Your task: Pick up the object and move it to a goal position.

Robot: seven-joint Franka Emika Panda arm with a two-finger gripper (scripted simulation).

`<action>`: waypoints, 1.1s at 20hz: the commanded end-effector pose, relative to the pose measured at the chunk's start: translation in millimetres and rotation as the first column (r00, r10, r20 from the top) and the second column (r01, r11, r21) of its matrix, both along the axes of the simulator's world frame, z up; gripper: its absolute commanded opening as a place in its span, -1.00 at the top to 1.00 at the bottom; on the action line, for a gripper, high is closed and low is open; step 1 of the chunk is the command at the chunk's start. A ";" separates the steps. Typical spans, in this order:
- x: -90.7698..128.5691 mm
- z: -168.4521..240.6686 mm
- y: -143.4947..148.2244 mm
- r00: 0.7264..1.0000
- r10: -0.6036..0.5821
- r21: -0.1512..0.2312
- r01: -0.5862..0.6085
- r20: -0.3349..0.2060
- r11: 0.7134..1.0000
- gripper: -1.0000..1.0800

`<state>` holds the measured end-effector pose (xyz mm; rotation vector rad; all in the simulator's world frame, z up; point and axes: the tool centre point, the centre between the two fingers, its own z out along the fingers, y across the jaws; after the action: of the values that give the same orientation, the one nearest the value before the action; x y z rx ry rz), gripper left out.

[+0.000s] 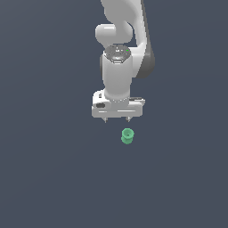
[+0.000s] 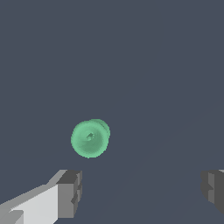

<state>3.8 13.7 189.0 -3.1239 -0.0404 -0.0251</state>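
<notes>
Surface (image 1: 49, 178): plain slate-grey plane filling both views, unmarked; no goal marker visible on it.

Arm: one white Panda arm, entering from the top of the exterior view, wrist pointing down.

Pincer (image 1: 117, 120): spread wide, holding nothing. In the wrist view the two dark fingertips (image 2: 70, 192) sit far apart near the picture's edges, with bare surface between them.

Object (image 1: 127, 136): small mint-green spool, flared ends with a narrower waist, much smaller than the pincer. It appears to stand upright on one end, one round face toward the wrist camera (image 2: 90, 139). In the exterior view it sits just below the fingertips and slightly toward the exterior view's right; it is not touched and is not yet between the fingers.

Step in hand, judged: approach before the grasp. Centre the pincer over the spool first, then descend with the fingers kept apart, and close across the waist or the flanges so it cannot roll or squirt out.

Other items: none seen. Obstructions: none seen.
</notes>
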 end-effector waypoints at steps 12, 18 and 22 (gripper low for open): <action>-2.8 -3.0 21.6 0.998 0.064 0.019 -0.063 -0.018 0.998 -0.92; -2.1 -6.6 22.2 0.999 0.043 0.017 -0.043 -0.017 0.999 -0.92; -1.1 -14.6 26.0 1.000 0.009 0.015 -0.008 -0.019 1.000 -0.92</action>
<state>2.4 38.0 177.8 -3.1075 -0.0733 0.0030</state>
